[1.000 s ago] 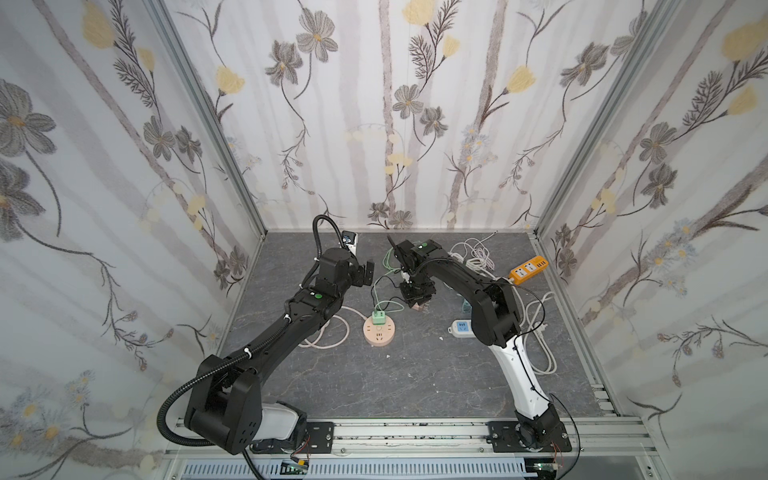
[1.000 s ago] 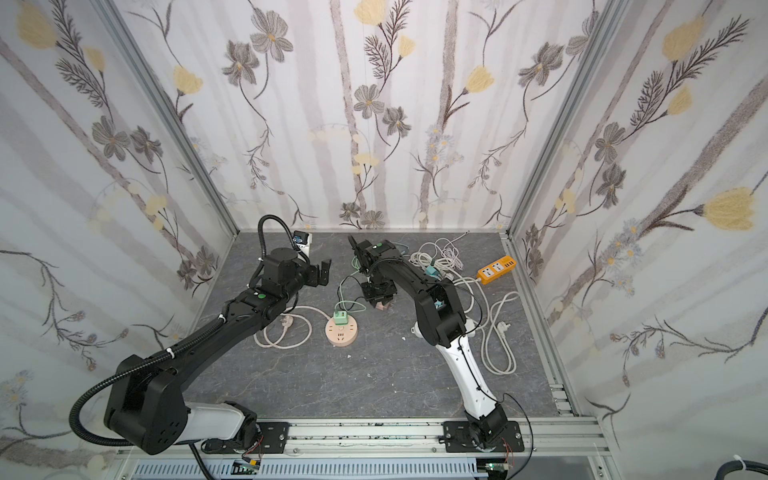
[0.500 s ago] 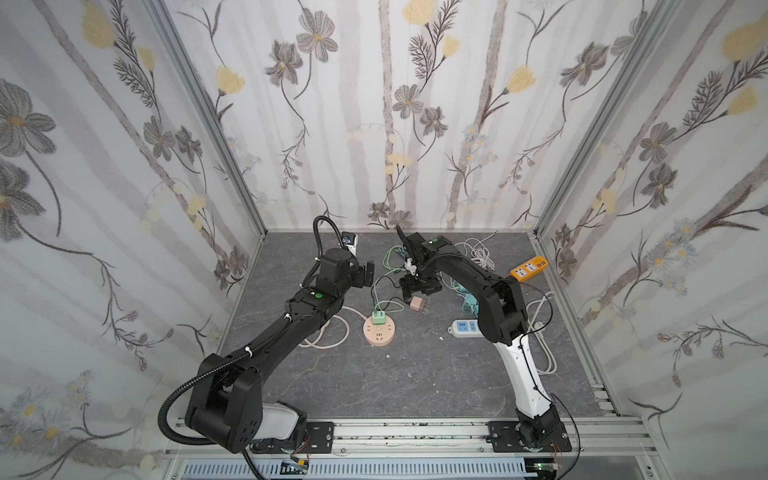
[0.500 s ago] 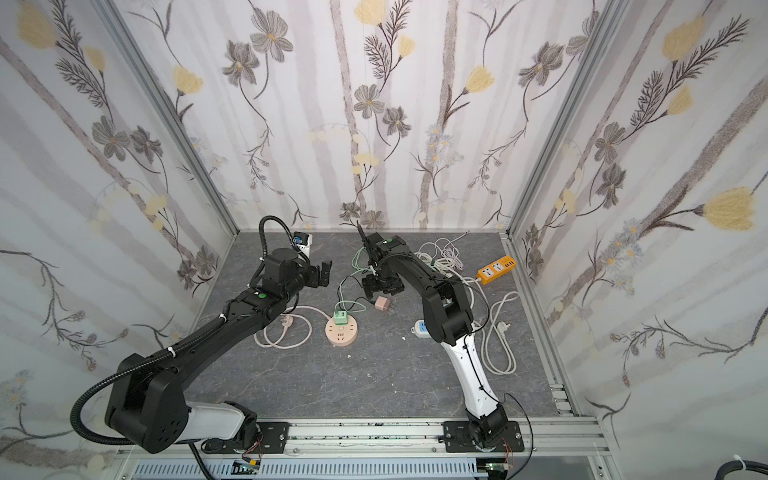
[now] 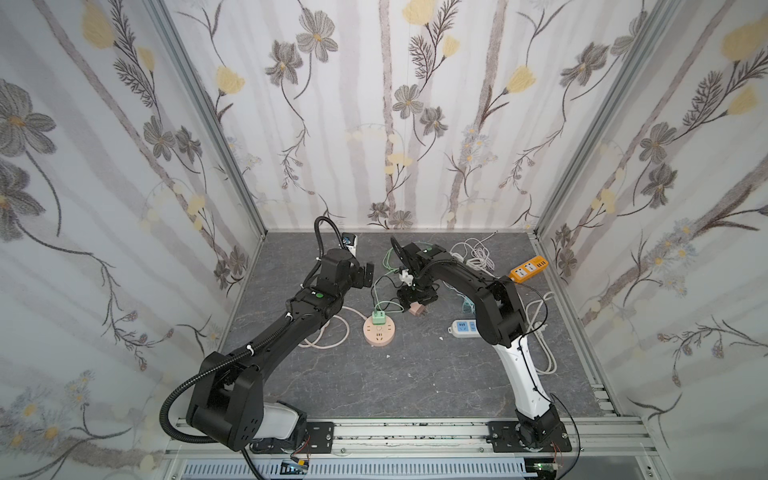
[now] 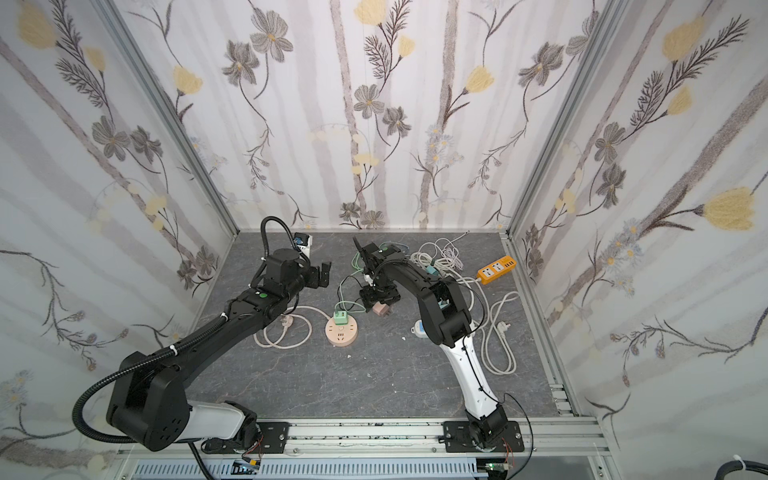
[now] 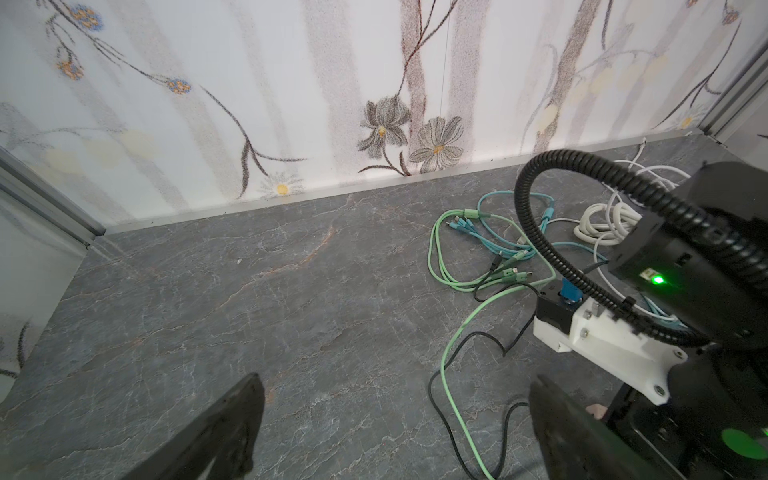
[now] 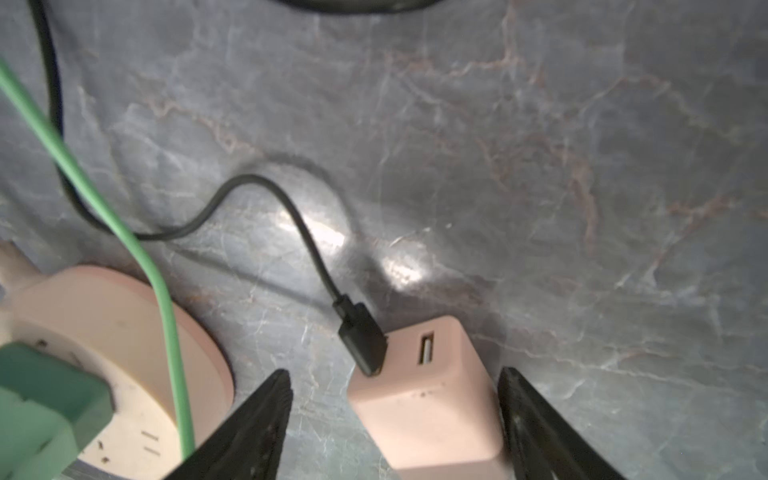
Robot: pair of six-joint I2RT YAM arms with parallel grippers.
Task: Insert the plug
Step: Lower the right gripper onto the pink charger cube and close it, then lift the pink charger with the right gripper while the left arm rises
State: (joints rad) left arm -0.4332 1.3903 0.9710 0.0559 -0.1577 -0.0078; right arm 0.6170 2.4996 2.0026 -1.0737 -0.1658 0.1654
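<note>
Right gripper (image 8: 394,374): it is standing open over the pink charger plug (image 8: 424,399), straddling the plug's two broad sides and gripping nothing. A gap is showing on one side. The other finger is sitting very close, and contact cannot be told.

Why posed so: it is judged to be lining up a squeeze across the block's flat faces, which offer the pads a square hold.

Plug's place: it is lying on its side on the tabletop (image 5: 415,374), just beside the round socket hub (image 5: 379,330) and not in it. In a top view its metal prongs appear to be pointing sideways, not down.

Black cable (image 8: 291,216): it is sitting in one of the plug's two USB ports while the other port is showing empty. Its slack is curling across the table and will likely be dragging once the block is lifted.

Hub: it is lying flat, a low pink disc of smooth matte plastic. A green plug (image 5: 377,318) is occupying one outlet and trailing a green cable (image 8: 124,232), and the nearer slots are showing free.

Left gripper (image 7: 395,424): it is hanging wide open above bare table, holding nothing and seemingly waiting clear of the work.

Surfaces: the tabletop is showing grey with marble veins and is throwing back glare. The plug is a smooth block with rounded edges.
</note>
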